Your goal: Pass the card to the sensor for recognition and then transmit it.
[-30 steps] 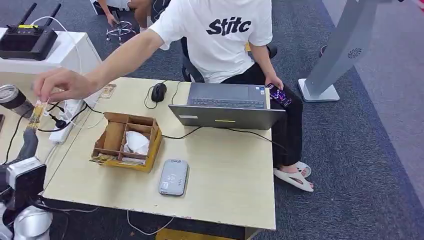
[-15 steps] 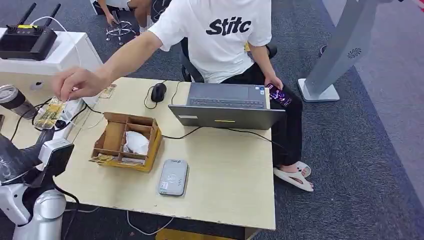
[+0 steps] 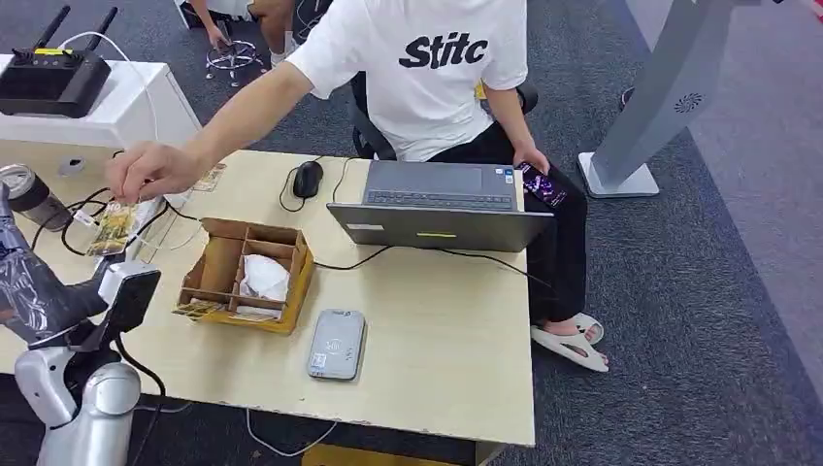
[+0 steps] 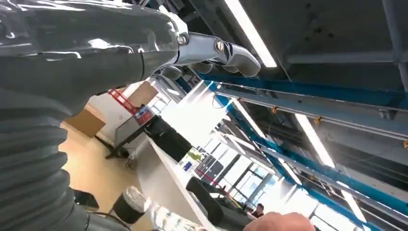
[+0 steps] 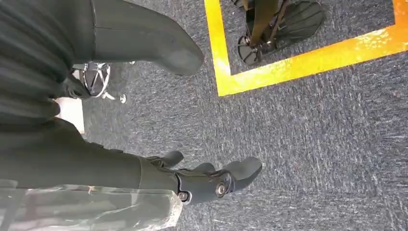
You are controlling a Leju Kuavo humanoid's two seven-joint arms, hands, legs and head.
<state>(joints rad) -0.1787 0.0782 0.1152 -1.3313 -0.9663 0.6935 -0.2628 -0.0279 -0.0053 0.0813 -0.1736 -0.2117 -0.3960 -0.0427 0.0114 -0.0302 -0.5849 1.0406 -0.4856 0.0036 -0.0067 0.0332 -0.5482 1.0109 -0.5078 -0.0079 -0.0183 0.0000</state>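
Left robot hand (image 4: 211, 50) raised at the counter's (image 3: 437, 330) left edge, fingers apart, empty. Card (image 3: 113, 227) pinched by person's hand (image 3: 146, 171) above it. Sensor (image 3: 337, 345) lies near front edge. Right robot hand (image 5: 211, 180) hangs open, empty.

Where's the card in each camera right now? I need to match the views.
Head view: the card hangs from the person's hand over the cables at the table's far left end.
Left wrist view: the card is not in it; the person's hand sits at the picture's bottom edge.
Right wrist view: not in it; this camera faces the carpet.
Shared landmark: the person's hand, in the head and left wrist views.
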